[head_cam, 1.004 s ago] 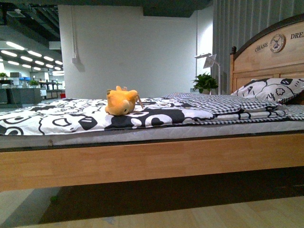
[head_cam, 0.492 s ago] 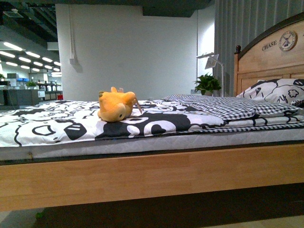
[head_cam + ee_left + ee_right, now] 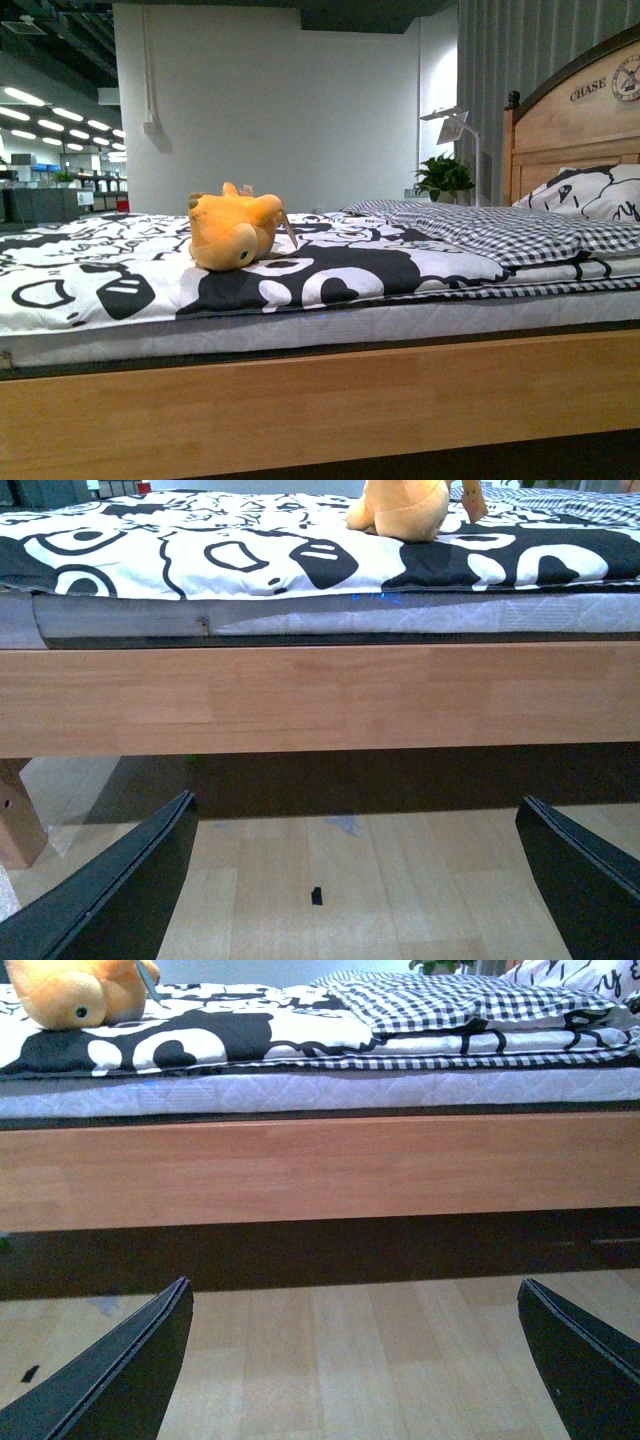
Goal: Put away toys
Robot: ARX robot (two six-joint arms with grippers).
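Over the last second the robot had drawn closer to the bed. The soft yellow-orange plush animal (image 3: pixel 234 232) loomed larger and sat further left in the front view than a second before, the arched wooden headboard (image 3: pixel 570 125) had slid toward the right edge, and the floor had dropped out of sight below the pale wooden side rail (image 3: pixel 320 400).

The toy lay on its side on top of the black-and-white cartoon-print duvet (image 3: pixel 100 280), close to the near edge of the mattress. It was well apart from the folded grey checked blanket (image 3: pixel 500 225) and from the patterned pillow (image 3: pixel 590 190) at the headboard. Nothing touched it but the bedding beneath.

Both arms hung low in front of the rail, below mattress level. The left gripper (image 3: pixel 355 800) had its jaws spread wide with nothing between them, and the right gripper (image 3: pixel 353 1282) was the same.

To my eye the toy looked light, squashy and unbreakable, so the grip could be firm without harm. Plush gives under pressure, though, and a shallow pinch on an ear or stubby limb might slip or leave it dangling. The rounded body looked the better place, with the jaws closing deep across its middle. The loose duvet under it might bunch up into the grasp if the fingers came down too low.
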